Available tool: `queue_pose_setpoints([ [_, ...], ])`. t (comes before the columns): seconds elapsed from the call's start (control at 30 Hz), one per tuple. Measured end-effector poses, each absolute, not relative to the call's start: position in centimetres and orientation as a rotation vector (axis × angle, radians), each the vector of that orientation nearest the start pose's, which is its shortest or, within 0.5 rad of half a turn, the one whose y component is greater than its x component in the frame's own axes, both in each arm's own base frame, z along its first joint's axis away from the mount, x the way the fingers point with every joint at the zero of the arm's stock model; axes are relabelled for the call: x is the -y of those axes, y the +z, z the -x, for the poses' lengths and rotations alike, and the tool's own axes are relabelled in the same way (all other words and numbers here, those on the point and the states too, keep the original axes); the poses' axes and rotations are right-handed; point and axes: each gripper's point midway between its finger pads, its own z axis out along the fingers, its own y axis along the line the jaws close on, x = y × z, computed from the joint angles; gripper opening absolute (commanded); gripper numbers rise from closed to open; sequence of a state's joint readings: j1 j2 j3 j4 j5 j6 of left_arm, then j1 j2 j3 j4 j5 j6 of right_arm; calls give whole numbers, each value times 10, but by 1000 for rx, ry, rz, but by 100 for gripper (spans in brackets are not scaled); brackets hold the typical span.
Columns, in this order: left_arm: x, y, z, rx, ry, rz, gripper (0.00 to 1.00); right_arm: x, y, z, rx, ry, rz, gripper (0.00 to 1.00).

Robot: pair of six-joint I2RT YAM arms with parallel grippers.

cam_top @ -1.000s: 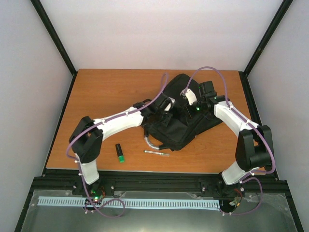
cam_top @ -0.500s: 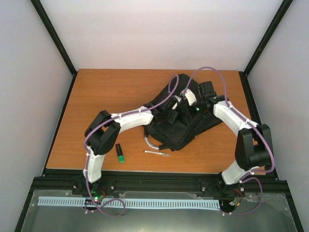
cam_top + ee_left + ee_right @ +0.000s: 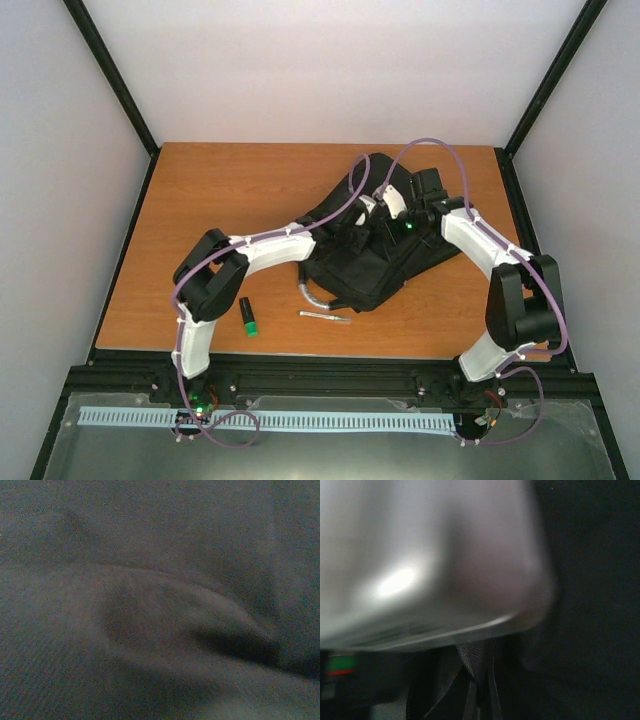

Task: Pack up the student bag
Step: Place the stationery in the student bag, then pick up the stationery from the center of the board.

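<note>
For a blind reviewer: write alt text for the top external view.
A black student bag lies on a wooden table, with the left gripper and right gripper close together over it. A green-capped marker and a slim pen lie nearer the arms' bases.

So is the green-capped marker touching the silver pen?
Apart. The top view shows bare table between the green-capped marker and the silver pen.
</note>
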State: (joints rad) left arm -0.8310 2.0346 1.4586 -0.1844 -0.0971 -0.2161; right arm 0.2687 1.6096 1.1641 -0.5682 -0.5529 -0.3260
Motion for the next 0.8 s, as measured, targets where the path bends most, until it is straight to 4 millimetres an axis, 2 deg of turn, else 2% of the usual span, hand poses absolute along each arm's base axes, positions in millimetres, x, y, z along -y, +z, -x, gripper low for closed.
queue_pose_setpoints([
  [0.13,391,115,-371,-2253,-453,-689,21,-192,135,-355,-2330,696,929,3],
  [0.27,381,147,-351,-2224,-484,-704,37,-192,135,-355,-2330,697,931,3],
  [0.37,367,171,-335,-2203,-492,-709,41,-192,135,-355,-2330,697,931,3],
  [0.47,355,185,-321,-2194,-493,-713,43,-192,135,-355,-2330,696,931,3],
  [0.6,332,187,-301,-2216,-480,-719,45,-192,135,-355,-2329,697,931,3],
  [0.8,302,172,-263,-2278,-471,-740,49,-192,135,-355,-2329,697,931,3],
])
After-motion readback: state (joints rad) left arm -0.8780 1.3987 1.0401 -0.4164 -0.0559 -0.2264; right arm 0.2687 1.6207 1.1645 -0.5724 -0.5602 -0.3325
